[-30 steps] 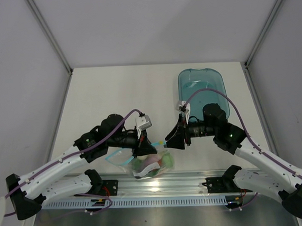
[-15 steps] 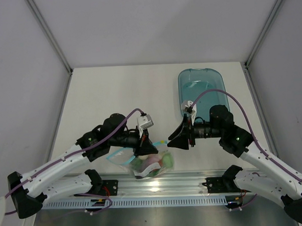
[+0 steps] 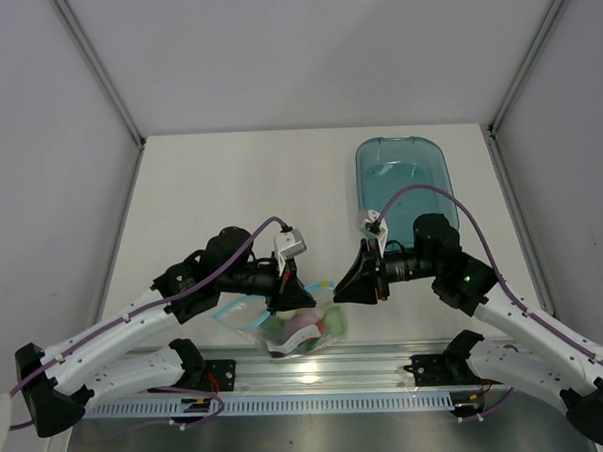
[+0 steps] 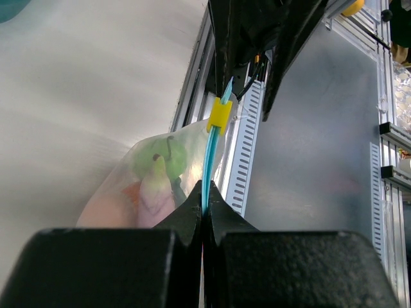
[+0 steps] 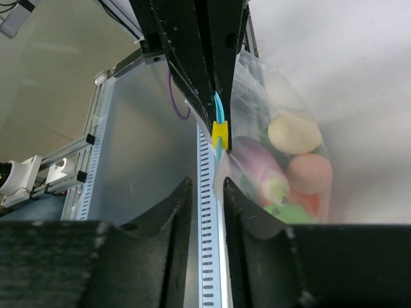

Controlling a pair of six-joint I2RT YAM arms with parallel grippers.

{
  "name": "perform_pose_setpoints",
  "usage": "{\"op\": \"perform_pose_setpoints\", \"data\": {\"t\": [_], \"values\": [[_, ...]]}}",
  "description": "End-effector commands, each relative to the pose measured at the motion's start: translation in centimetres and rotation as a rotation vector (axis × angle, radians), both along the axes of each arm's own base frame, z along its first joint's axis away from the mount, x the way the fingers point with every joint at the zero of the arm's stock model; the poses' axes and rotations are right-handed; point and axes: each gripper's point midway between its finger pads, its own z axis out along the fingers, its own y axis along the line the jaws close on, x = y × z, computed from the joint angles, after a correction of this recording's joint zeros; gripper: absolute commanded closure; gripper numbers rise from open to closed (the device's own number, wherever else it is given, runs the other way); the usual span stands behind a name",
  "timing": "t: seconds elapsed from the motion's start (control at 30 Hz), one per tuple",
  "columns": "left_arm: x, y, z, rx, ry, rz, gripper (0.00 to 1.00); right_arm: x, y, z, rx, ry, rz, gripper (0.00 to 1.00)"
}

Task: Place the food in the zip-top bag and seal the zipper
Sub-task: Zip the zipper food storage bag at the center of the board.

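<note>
Table [image 3: 229, 179]: your top view shows it pale, with its near edge running under the arms.
Tray [image 3: 399, 167]: blue, upper right of the top view, well apart from the bag. Its near end is cut by the right arm's cable.
Left gripper [image 4: 204, 192]: clamped flat on the zipper [image 4: 209, 160], no gap between the fingers.
Right gripper [image 5: 207, 186]: fingers apart, nothing between them. The strip's end lies just beyond the tips; you can't tell if it touches.
Bag [image 3: 306, 326]: lower centre of the top view, below both grippers at the table's near edge. You can't tell if it hangs or rests.
Food [image 5: 292, 170]: inside the bag and blurred through the plastic. You can make out purple, green, orange and pale pieces, partly hiding each other.
Slider [image 5: 220, 135]: yellow, on the zipper between the two grippers.
</note>
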Motion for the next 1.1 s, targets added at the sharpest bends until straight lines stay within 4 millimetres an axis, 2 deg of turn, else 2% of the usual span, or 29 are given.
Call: {"op": "perform_pose_setpoints", "data": {"t": [0.0,0.2,0.27,0.43,0.5,0.6,0.67,0.7,0.77,0.8,0.9,1.07], "values": [[0.0,-0.5,2.3,-0.068,-0.018,-0.011,0.99,-0.1,0.8,1.5,0.085,-0.029,0.042,0.73],[-0.2,-0.6,2.2,-0.072,-0.011,-0.020,0.99,-0.1,1.9,1.6,0.092,-0.027,0.066,0.82],[-0.1,-0.6,2.2,-0.072,-0.011,-0.019,0.99,0.0,2.2,1.6,0.093,-0.027,0.061,0.88],[-0.2,-0.5,2.7,-0.087,-0.024,-0.018,0.99,-0.1,2.6,1.0,0.076,-0.008,0.065,0.92],[0.0,-0.4,2.7,-0.088,-0.022,-0.011,0.99,0.0,2.6,0.9,0.074,-0.010,0.052,1.00],[0.0,-0.3,2.8,-0.089,-0.021,-0.004,0.99,0.3,2.9,0.6,0.060,0.000,0.027,1.00],[0.1,-0.3,3.0,-0.096,-0.028,0.002,0.91,0.6,3.0,0.1,0.034,0.008,-0.004,1.00],[0.2,-0.2,3.0,-0.100,-0.034,0.011,0.80,1.2,3.1,-0.1,0.026,0.001,-0.041,1.00],[0.3,0.0,3.1,-0.109,-0.049,0.022,0.69,1.4,3.1,-0.1,0.018,-0.010,-0.070,1.00],[0.5,0.3,3.6,-0.128,-0.075,0.042,0.54,1.8,3.1,-0.3,0.012,-0.016,-0.100,1.00],[1.0,0.6,4.3,-0.149,-0.119,0.074,0.37,1.8,3.1,-0.3,0.012,-0.017,-0.119,1.00],[2.5,1.1,5.7,-0.184,-0.192,0.159,0.34,1.5,3.5,-0.2,0.016,-0.013,-0.114,1.00]]}}
